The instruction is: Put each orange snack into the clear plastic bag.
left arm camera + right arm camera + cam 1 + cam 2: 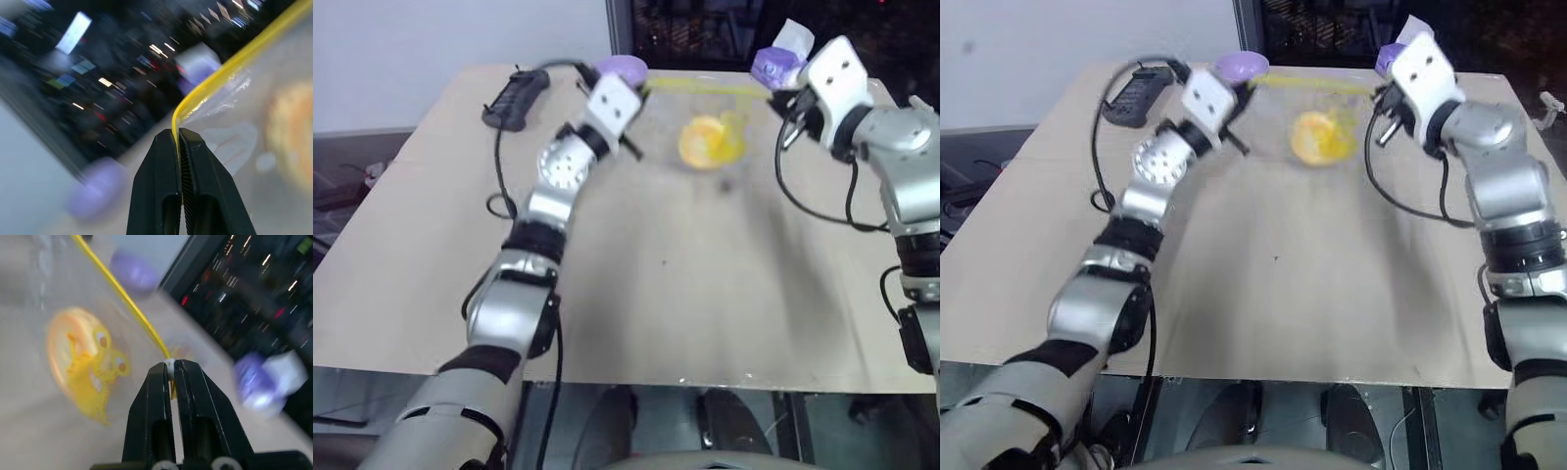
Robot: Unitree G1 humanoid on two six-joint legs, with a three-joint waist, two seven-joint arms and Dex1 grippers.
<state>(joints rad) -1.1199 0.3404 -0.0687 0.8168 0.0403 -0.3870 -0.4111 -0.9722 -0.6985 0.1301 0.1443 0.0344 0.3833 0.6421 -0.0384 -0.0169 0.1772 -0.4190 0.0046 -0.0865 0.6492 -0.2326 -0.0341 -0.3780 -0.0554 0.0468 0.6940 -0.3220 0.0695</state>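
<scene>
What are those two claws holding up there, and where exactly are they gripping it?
The clear plastic bag, snack inside: the left gripper and right gripper each pinch one end of its yellow strip.

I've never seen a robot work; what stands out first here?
A clear plastic bag hangs above the far end of the table, stretched by its yellow strip between the left gripper and the right gripper, jaws pinched shut on it. An orange snack sits inside.
</scene>
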